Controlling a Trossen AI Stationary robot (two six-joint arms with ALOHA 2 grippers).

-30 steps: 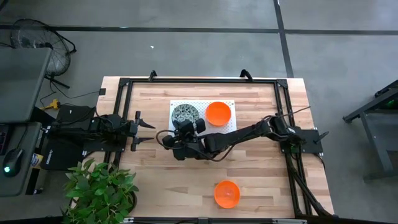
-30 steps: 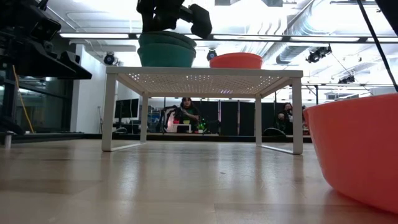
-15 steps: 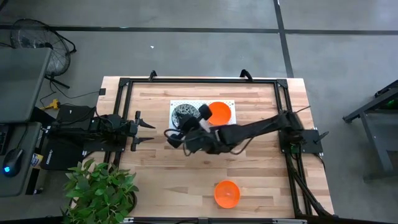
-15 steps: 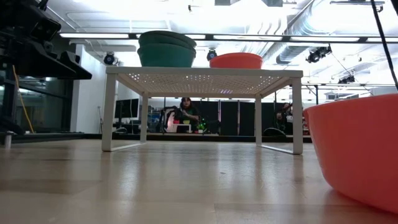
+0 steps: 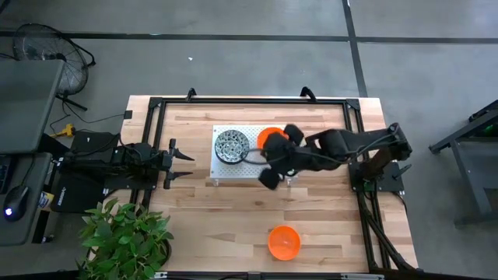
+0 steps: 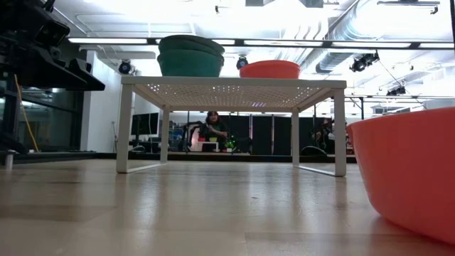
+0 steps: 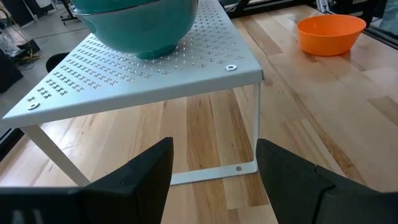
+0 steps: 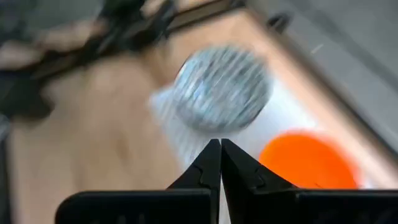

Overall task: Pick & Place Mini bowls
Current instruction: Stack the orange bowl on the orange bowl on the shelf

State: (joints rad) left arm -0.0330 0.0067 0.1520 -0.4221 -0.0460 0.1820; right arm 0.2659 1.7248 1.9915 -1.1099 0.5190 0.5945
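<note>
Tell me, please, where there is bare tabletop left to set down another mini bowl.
Bare wood lies between the white platform and the lone orange bowl near the front edge, and behind the platform toward the frame. The platform is crowded: the speckled bowls, an orange bowl and the right gripper above it. The left gripper waits at the left side.

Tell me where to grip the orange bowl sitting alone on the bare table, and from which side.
Grip the lone orange bowl by its rim, one finger inside and one outside, coming from above. It sits upright, mouth open upward, with clear wood all round. The right gripper, shut over the platform, looks nearest.
</note>
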